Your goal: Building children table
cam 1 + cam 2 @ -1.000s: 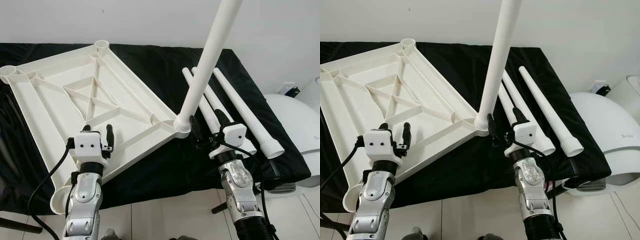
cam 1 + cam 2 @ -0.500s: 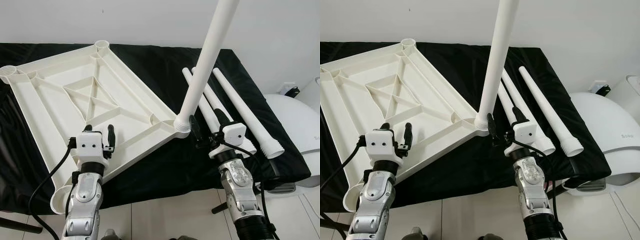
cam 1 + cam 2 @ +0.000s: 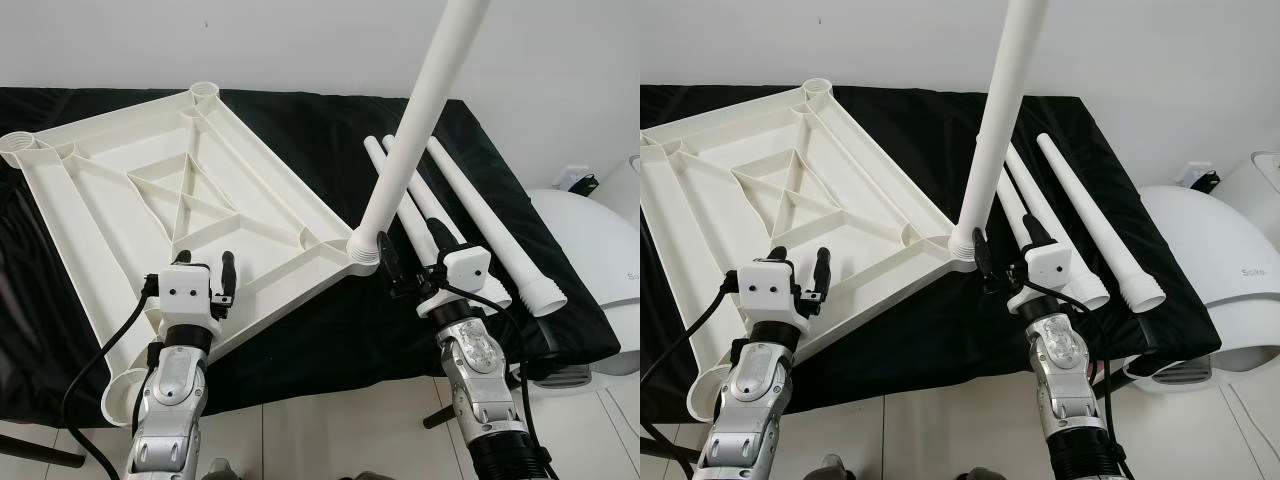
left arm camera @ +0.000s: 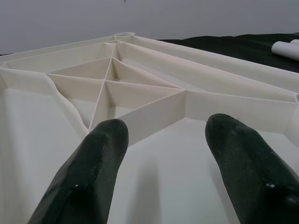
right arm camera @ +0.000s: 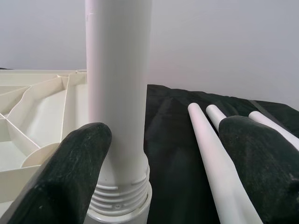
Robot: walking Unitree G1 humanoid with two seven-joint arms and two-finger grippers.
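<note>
One big white tabletop lies upside down on the black desk, filling the left and middle of the frame. It looks stiff, light and smooth; hold it by its rim. The standing leg sits in the corner socket at centre, threads showing; grip it low. Three loose legs lie right of it. The left claw is open over the near rim. The right claw is open beside the leg's base.
</note>
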